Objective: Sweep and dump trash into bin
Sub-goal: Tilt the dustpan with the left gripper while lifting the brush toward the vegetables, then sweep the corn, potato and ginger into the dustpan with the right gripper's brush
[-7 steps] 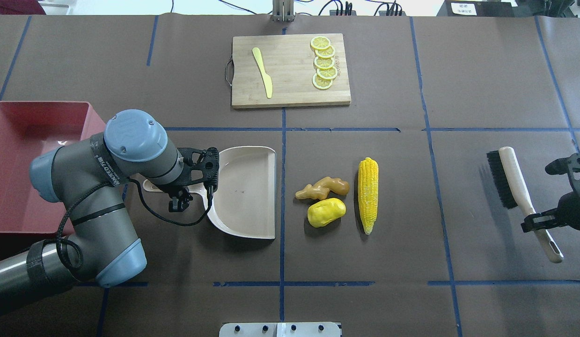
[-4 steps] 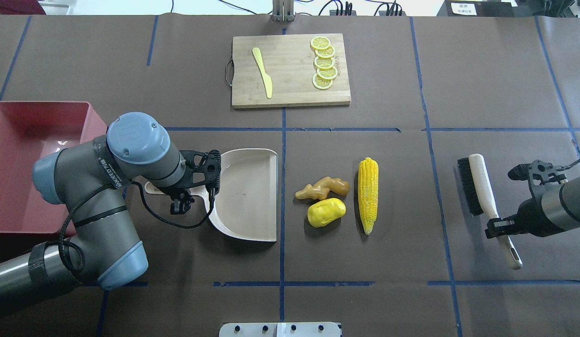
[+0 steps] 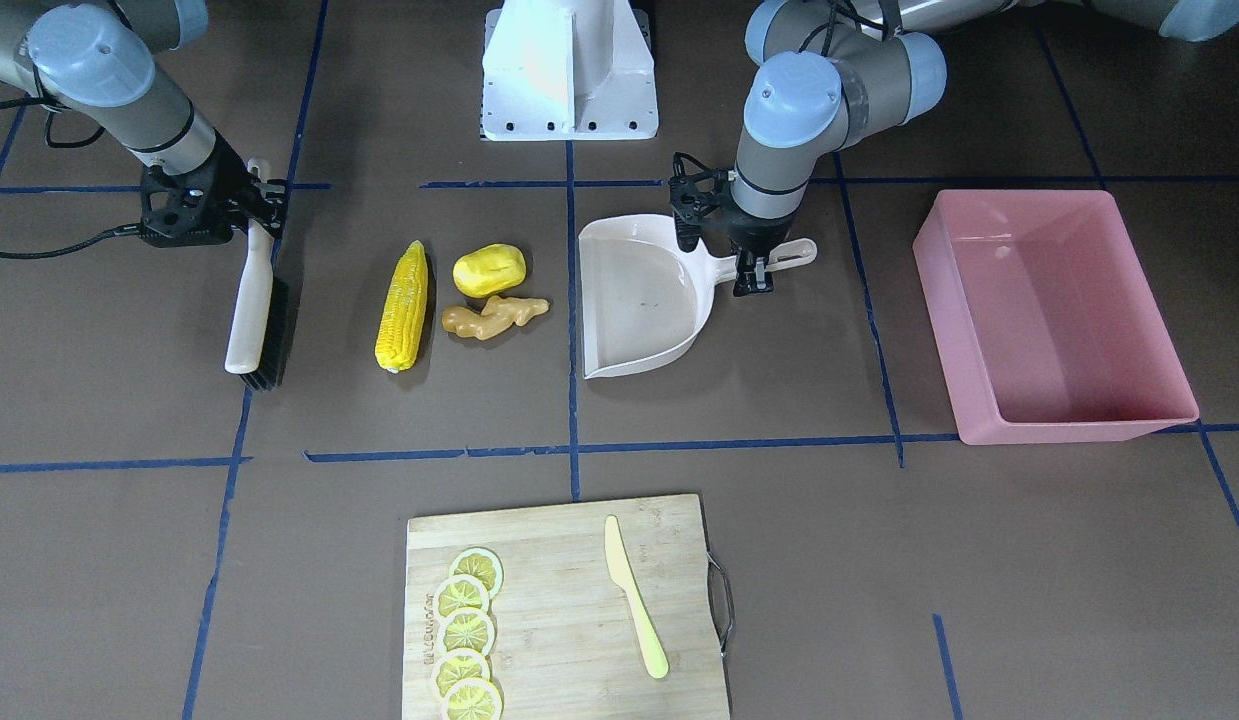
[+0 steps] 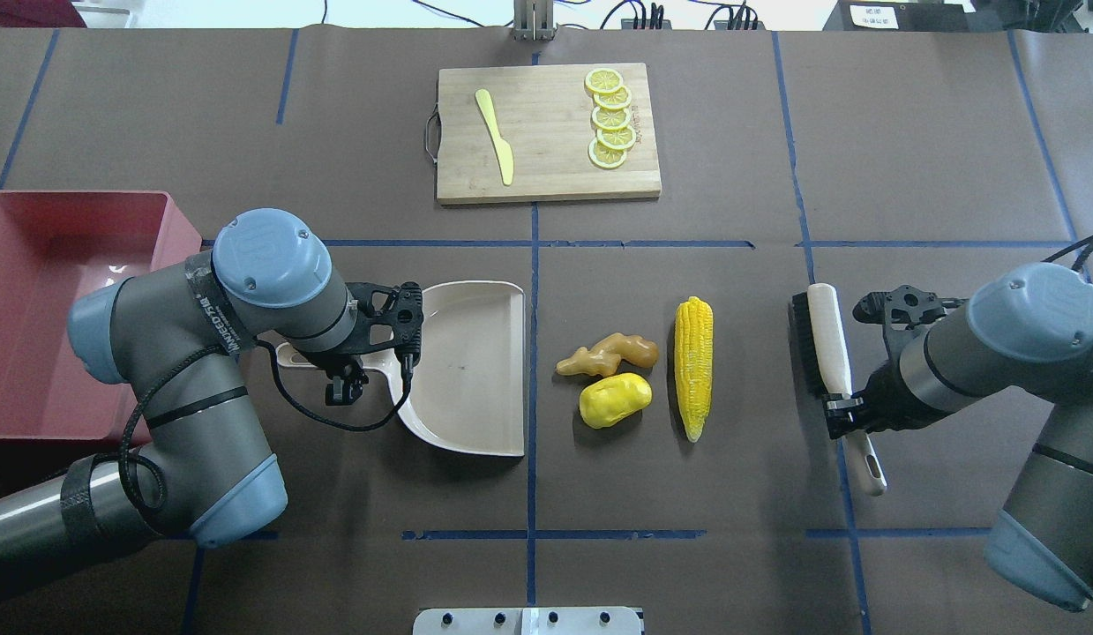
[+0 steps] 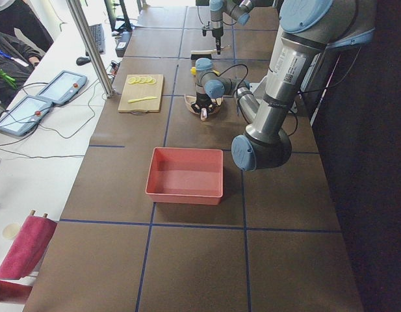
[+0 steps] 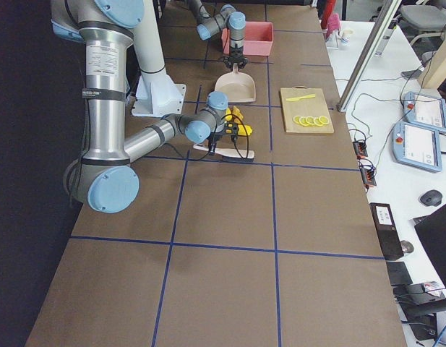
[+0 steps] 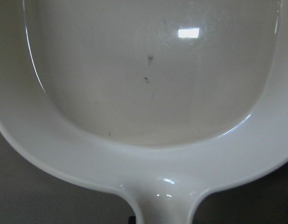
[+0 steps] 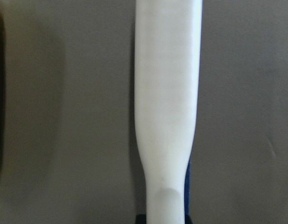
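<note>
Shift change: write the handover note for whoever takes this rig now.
Left tool: shut on the dustpan handle.
Right tool: shut on the brush handle, bristles toward the corn cob, not touching it.
The corn cob, yellow lump and ginger root lie between dustpan mouth and brush.
Bin: empty, on the robot's left past the dustpan.
Done: both grasps.
To do: sweep all three into the dustpan, dump in bin.

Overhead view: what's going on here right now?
The left claw grips the dustpan by its handle, its open edge facing the corn, ginger and yellow lump. The right claw grips the brush by its handle, on their other side, not touching them. Nothing is in the dustpan or pink bin yet.
</note>
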`<state>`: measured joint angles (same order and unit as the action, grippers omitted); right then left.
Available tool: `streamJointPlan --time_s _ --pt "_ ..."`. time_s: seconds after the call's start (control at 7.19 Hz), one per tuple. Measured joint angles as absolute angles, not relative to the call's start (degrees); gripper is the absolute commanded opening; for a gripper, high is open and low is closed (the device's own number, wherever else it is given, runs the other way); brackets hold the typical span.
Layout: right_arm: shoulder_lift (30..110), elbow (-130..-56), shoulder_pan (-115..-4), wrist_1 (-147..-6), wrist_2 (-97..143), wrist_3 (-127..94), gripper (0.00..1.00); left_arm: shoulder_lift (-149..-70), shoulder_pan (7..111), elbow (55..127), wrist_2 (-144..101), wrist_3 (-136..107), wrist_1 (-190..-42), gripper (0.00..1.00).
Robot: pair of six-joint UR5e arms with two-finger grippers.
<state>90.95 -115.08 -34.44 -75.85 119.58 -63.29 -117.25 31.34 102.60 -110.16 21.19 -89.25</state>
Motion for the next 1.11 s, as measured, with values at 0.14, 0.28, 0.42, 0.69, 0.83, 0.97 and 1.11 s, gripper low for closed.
streamJointPlan --time_s 0.14,0.28,0.42,0.69,0.83,0.97,1.11 --pt "88.8 -115.0 -33.1 -77.4 119.1 -64.4 0.00 -117.3 31.3 102.6 -110.1 21.2 -89.0 0.02" --pt "86.6 -114.7 -31.0 -78.0 118.3 -66.6 0.00 -117.3 31.3 102.6 -110.1 21.2 -88.9 0.02" --pt "84.3 -114.5 -28.7 -79.0 116.9 -69.0 0.00 -117.3 31.3 102.7 -110.1 21.2 -88.9 0.02" --pt "77.8 -114.0 -25.7 -85.1 114.6 -71.5 0.00 -117.3 31.4 102.6 -110.1 21.2 -88.9 0.02" --pt "74.9 -113.3 -24.5 -87.1 113.5 -72.2 0.00 -117.3 31.4 102.6 -110.1 21.2 -88.9 0.02" --pt "72.3 -111.9 -23.6 -87.9 112.8 -73.1 0.00 -117.3 31.4 102.5 -110.1 21.2 -88.9 0.02" --pt "69.5 -110.0 -22.9 -88.2 112.4 -74.5 0.00 -117.3 31.4 102.5 -110.1 21.2 -88.9 0.02"
